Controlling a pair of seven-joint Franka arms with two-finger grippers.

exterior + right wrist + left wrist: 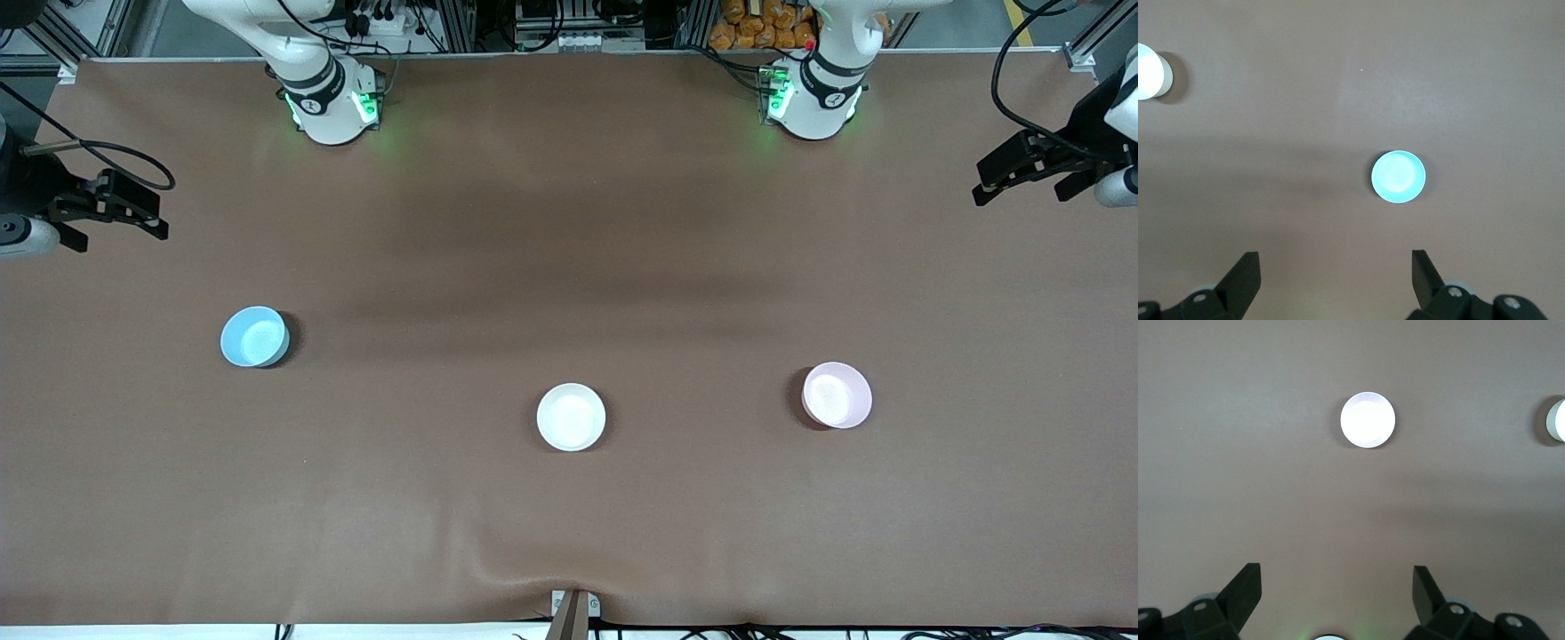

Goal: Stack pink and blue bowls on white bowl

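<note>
The white bowl (571, 416) sits on the brown table near the middle. The light blue bowl (254, 336) sits toward the right arm's end, the pale pink bowl (837, 395) toward the left arm's end. All three are upright, empty and apart. My left gripper (1021, 191) is open and empty, high over the table's edge at its own end. Its wrist view shows the open gripper (1337, 577), the pink bowl (1367, 420) looking washed out, and the white bowl (1558, 420) at the edge. My right gripper (120, 236) is open and empty over its end; in its wrist view the gripper (1335, 260) is open, with the blue bowl (1398, 177) and the white bowl (1148, 71) in sight.
The brown table cover (569, 222) spreads between the bowls and the arm bases (333, 107) (813, 102). A small clamp (573, 609) sits at the table edge nearest the front camera, where the cover wrinkles.
</note>
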